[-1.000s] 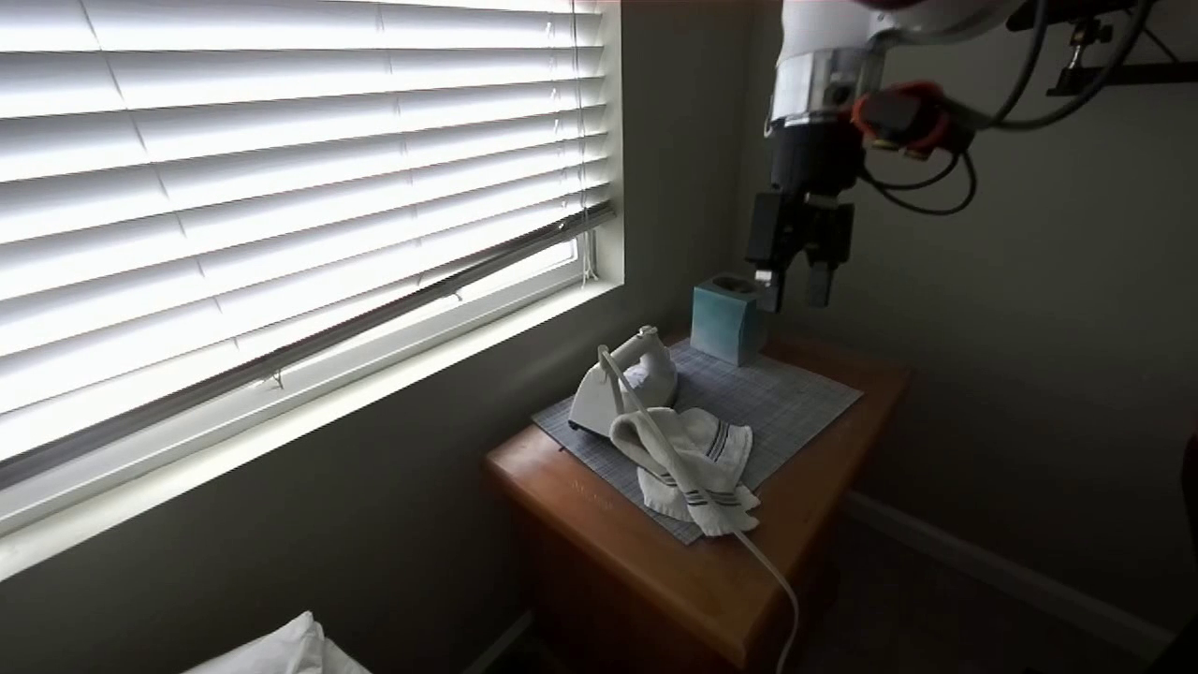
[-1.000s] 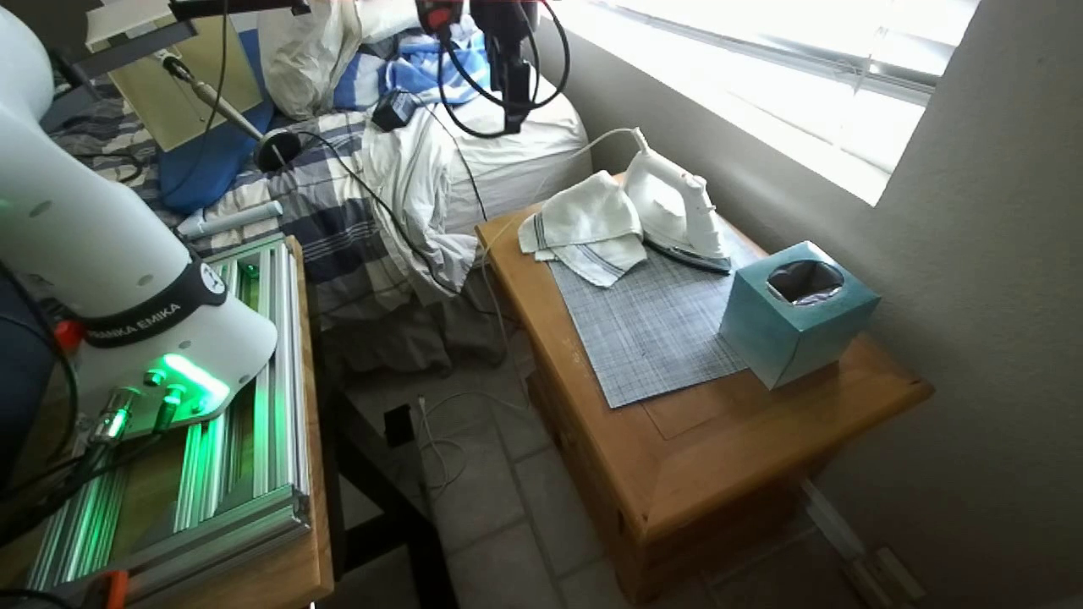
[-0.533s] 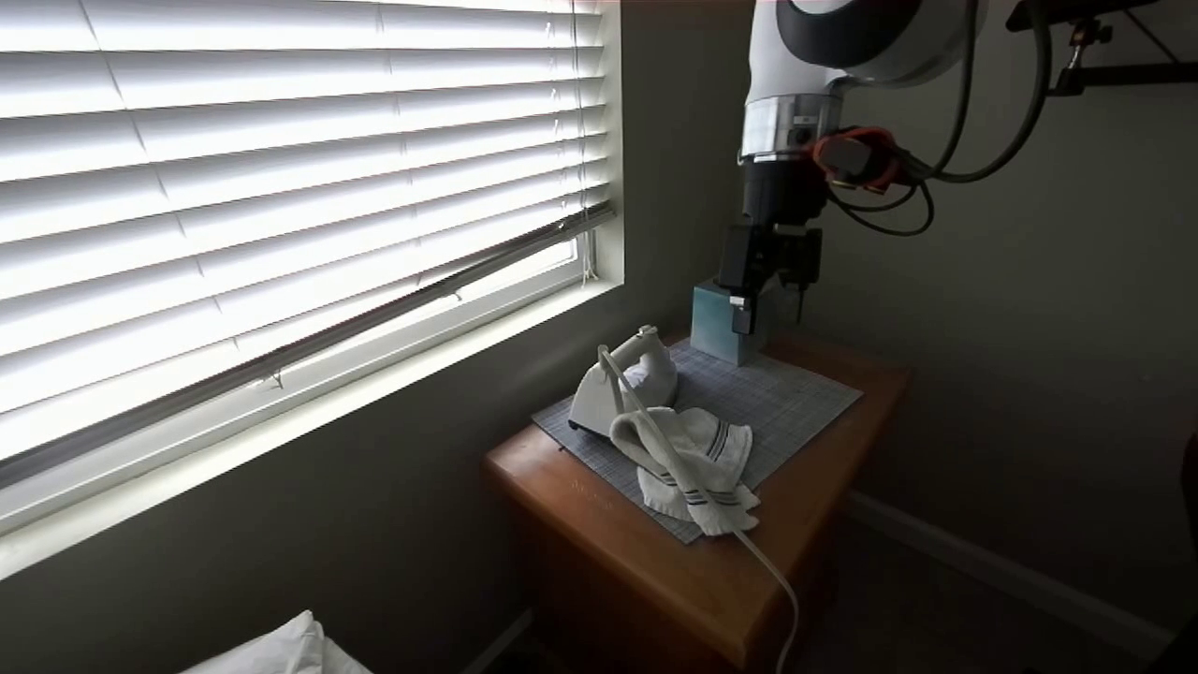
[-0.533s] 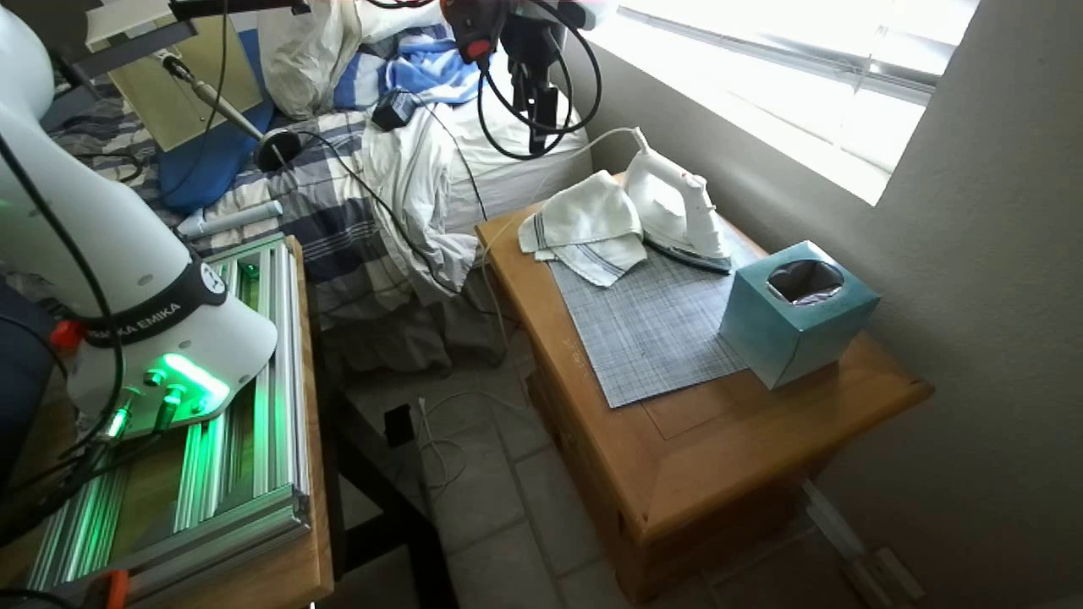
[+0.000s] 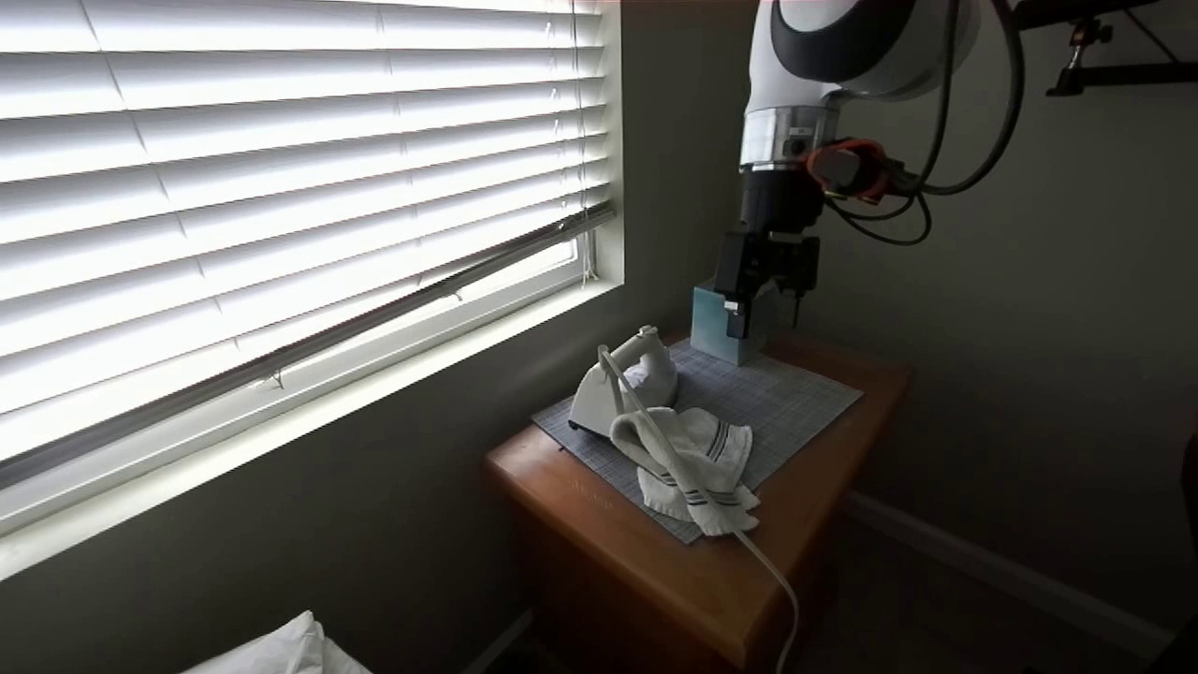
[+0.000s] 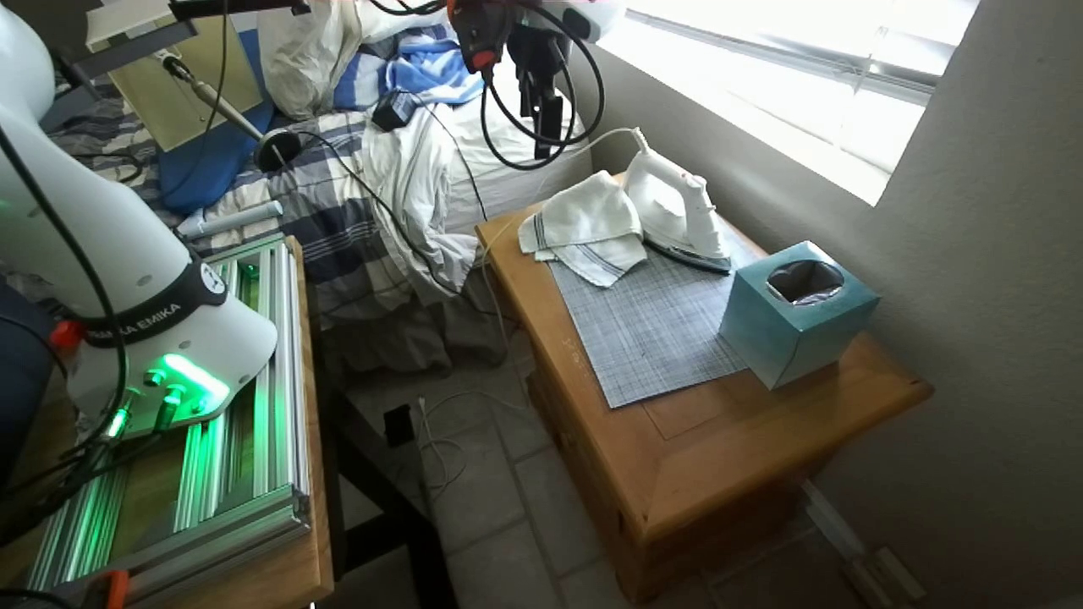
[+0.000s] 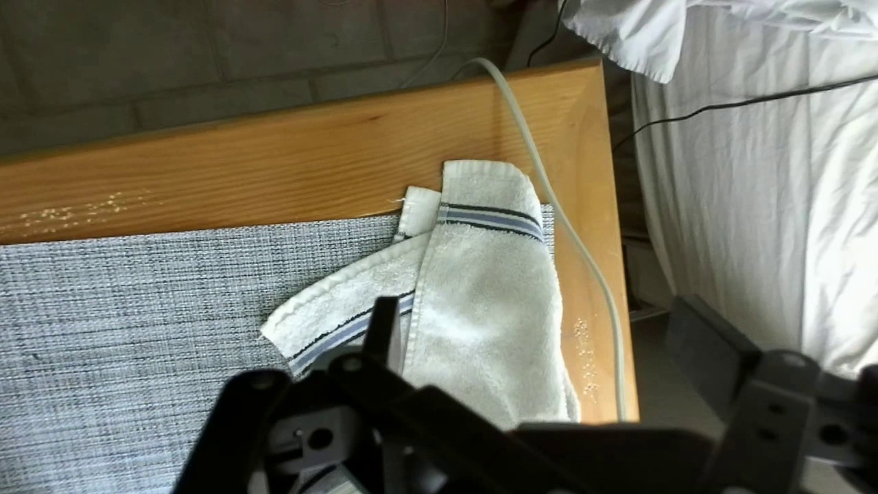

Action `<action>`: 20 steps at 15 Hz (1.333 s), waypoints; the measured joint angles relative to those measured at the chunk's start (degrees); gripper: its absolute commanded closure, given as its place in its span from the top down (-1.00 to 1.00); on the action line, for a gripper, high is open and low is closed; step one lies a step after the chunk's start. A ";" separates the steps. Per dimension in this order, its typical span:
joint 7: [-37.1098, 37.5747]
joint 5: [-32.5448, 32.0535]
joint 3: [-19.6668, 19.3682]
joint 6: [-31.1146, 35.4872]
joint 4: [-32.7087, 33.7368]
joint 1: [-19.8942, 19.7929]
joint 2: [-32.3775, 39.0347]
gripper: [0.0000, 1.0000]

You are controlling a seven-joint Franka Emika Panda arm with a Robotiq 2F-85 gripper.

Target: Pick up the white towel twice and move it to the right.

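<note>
The white towel (image 5: 721,468) with dark blue-grey stripes lies crumpled on the grey placemat, against the white iron, in both exterior views (image 6: 584,222). It shows partly unfolded in the wrist view (image 7: 483,322), its lower part hidden behind the gripper. My gripper (image 5: 767,320) is in the air, apart from the towel, pointing down. It is open and empty. In the wrist view its fingers stand wide apart (image 7: 545,333), one over the towel and one beyond the table's edge. It also shows near the top of an exterior view (image 6: 546,135).
The iron (image 6: 668,199) stands beside the towel; its cord (image 7: 590,250) runs along the table edge. A teal tissue box (image 6: 787,321) stands on the wooden table (image 6: 694,457). The window wall (image 5: 524,431) runs behind. A bed (image 6: 508,169) is close by.
My gripper has moved down and turned slightly; it moved toward the window in the views, mostly in the earlier half second. The towel, iron and box have not moved.
</note>
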 measured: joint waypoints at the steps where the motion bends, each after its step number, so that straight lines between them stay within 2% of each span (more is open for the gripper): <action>1: -0.10 0.04 -0.01 1.47 0.40 -0.33 1.51 1.00; 4: -1.33 0.92 0.40 7.25 2.48 -1.40 8.36 1.00; 7: -5.74 5.39 3.52 10.27 6.12 -4.29 15.91 1.00; 13: -15.66 10.16 10.52 10.87 13.55 -12.42 28.01 1.00; 20: -22.85 10.86 15.64 10.83 18.34 -19.28 35.69 1.00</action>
